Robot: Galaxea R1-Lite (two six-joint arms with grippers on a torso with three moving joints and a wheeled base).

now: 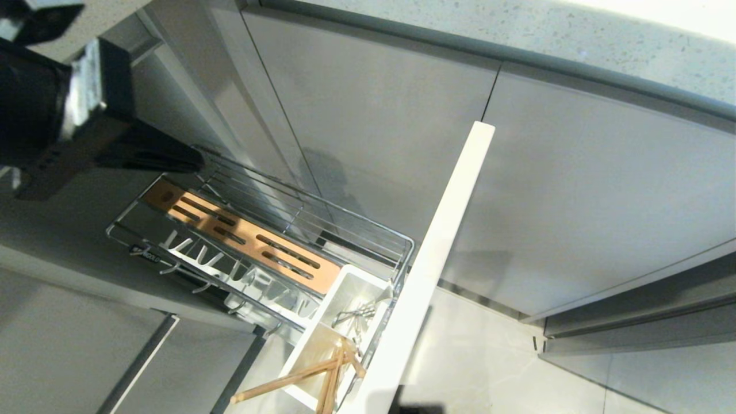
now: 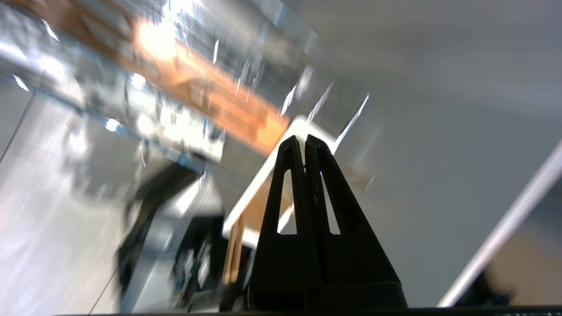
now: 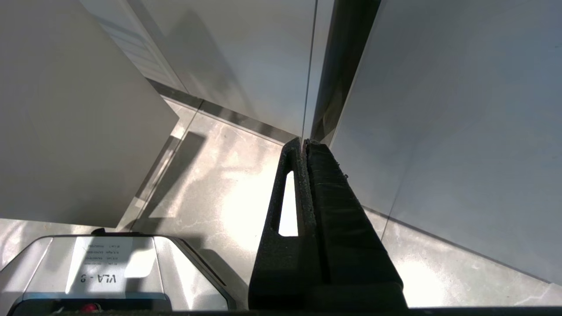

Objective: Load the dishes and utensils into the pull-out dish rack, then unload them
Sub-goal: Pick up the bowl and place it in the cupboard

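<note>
Grey cabinet fronts (image 1: 368,103) flank the pull-out dish rack (image 1: 405,253); left tool (image 1: 192,161), fingers together, hovers over its rear edge.

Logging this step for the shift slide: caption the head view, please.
Shut left gripper above pulled-out chrome wire dish rack; light-brown wooden chopsticks in its white rectangular utensil tub.

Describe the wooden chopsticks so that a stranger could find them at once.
Find the pull-out dish rack beside the tall white front panel. In its white utensil tub, the chopsticks lean outward, light brown, unlike the silver spoon there.
</note>
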